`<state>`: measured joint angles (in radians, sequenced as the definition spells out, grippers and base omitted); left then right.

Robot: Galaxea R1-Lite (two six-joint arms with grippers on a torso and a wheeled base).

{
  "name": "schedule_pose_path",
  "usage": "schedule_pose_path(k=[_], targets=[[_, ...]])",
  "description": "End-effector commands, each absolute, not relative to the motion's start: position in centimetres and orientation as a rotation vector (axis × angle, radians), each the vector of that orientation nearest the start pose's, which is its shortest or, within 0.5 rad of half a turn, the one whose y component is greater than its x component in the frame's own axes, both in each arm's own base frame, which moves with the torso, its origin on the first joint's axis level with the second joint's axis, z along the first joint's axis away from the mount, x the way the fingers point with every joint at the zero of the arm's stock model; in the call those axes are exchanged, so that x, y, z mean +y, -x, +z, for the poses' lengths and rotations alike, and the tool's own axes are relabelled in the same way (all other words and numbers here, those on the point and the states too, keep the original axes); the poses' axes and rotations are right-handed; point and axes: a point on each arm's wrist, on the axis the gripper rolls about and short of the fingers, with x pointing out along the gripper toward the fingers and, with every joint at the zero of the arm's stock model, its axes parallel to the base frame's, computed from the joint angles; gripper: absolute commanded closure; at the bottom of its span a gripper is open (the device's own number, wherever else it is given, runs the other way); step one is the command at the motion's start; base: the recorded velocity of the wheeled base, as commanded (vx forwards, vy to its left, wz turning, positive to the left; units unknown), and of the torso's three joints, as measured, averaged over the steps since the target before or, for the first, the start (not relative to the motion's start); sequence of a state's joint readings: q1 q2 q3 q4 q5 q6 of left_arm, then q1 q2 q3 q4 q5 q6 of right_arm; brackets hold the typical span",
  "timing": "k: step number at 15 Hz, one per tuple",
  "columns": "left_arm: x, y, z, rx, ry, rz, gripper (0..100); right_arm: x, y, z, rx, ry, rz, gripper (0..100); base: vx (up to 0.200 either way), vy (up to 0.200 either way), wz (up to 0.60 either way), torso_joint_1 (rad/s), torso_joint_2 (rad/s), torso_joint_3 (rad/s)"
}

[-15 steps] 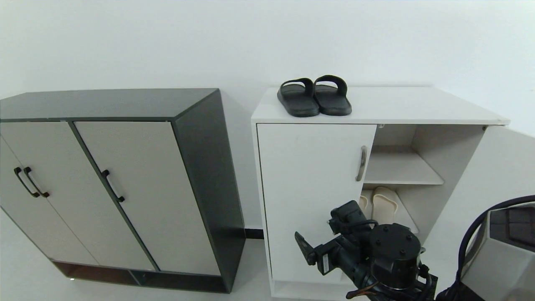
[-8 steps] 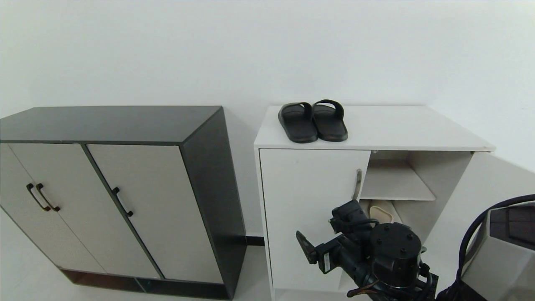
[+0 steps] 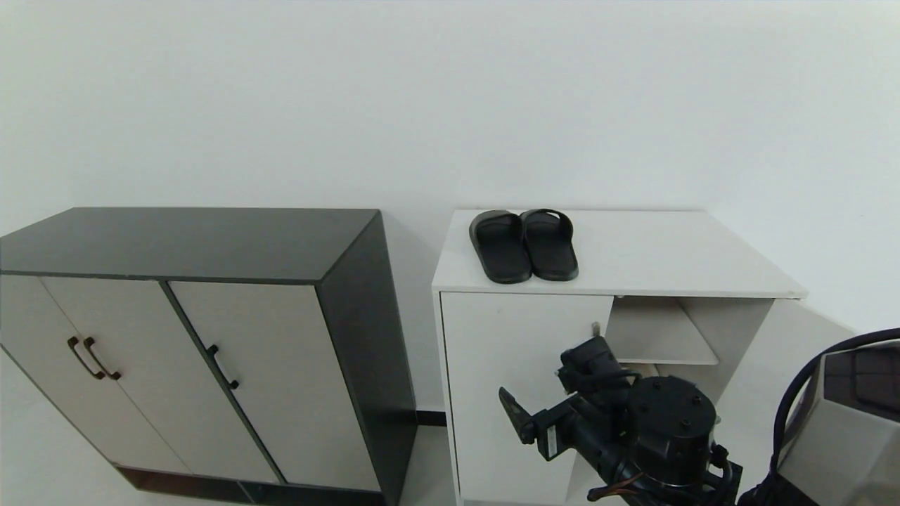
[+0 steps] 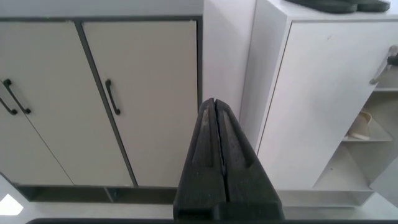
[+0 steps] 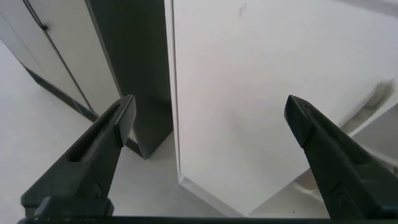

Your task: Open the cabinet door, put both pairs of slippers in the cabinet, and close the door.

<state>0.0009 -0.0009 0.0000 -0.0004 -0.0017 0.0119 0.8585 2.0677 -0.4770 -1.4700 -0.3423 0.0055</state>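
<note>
The pair of black rubber slippers (image 3: 524, 244) is sitting on top of the white wooden cabinet (image 3: 654, 253). The cabinet's right side is standing open, and a pale cream slipper (image 4: 360, 124) is lying on a low shelf inside. The right gripper (image 5: 209, 106) is hanging low before the cabinet, fingers spread wide, holding nothing. The left gripper (image 4: 216, 155) is squeezing tight together, empty. Next, I think, an arm is needing to stay down low and close its gripper.

slippers (image 3: 524, 244) atop cabinet (image 3: 661, 258), second cabinet (image 3: 183, 242) left
</note>
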Motion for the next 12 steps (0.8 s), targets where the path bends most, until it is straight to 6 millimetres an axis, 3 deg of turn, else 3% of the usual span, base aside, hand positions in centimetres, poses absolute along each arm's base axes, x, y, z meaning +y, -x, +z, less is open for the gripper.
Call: schedule_pose_path(k=[1,3,6,7,10,12], targets=[[0.0,2.3,7.5,0.0,-0.012,0.0,100,23.2,-21.0,7.4,0.096,0.094,0.522,0,0.0,0.0,0.0,0.193,-0.44,-0.246],[0.0,2.3,7.5,0.0,-0.014,0.0,100,23.1,-21.0,7.6,0.066,0.127,0.516,0,0.0,0.0,0.0,0.085,-0.18,-0.112],[0.0,2.3,7.5,0.0,-0.014,-0.002,100,23.2,-21.1,10.0,0.076,0.127,0.478,0,0.0,0.0,0.0,0.014,-0.03,-0.012],[0.0,2.3,7.5,0.0,-0.014,-0.002,100,23.1,-21.1,12.0,0.117,0.096,0.471,0,0.0,0.0,0.0,0.0,0.0,0.0],[0.0,2.3,7.5,0.0,-0.015,0.0,100,24.1,-20.7,15.7,0.239,-0.008,0.406,0,0.0,0.0,0.0,0.0,0.0,0.0],[0.0,2.3,7.5,0.0,-0.017,0.0,100,24.7,-21.0,16.8,0.249,-0.056,0.359,0,0.2,0.0,0.0,0.0,0.0,0.007]])
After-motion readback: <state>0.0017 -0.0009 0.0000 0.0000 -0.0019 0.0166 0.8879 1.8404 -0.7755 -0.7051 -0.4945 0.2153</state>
